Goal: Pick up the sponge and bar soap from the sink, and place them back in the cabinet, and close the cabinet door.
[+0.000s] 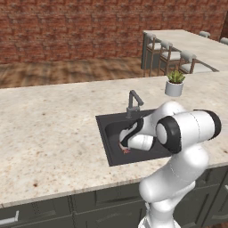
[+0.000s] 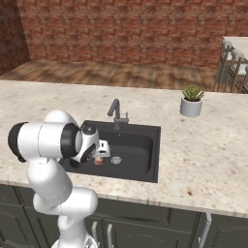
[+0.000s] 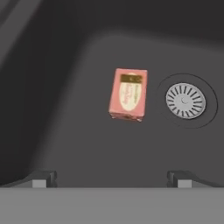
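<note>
Hand view: end effector (image 3: 112, 177) jaws spread wide, holding nothing, hanging over the bar soap (image 3: 128, 94), a flat pinkish-orange rectangular bar lying on the matte charcoal floor of the sink (image 3: 65, 131), just left of the round slotted metal drain (image 3: 185, 100). Left base view: speckled beige stone desk (image 1: 49, 129), grey angular faucet (image 1: 133, 102), potted succulent (image 1: 174, 83) far right, brick wall (image 1: 67, 26), wood floor.
</note>
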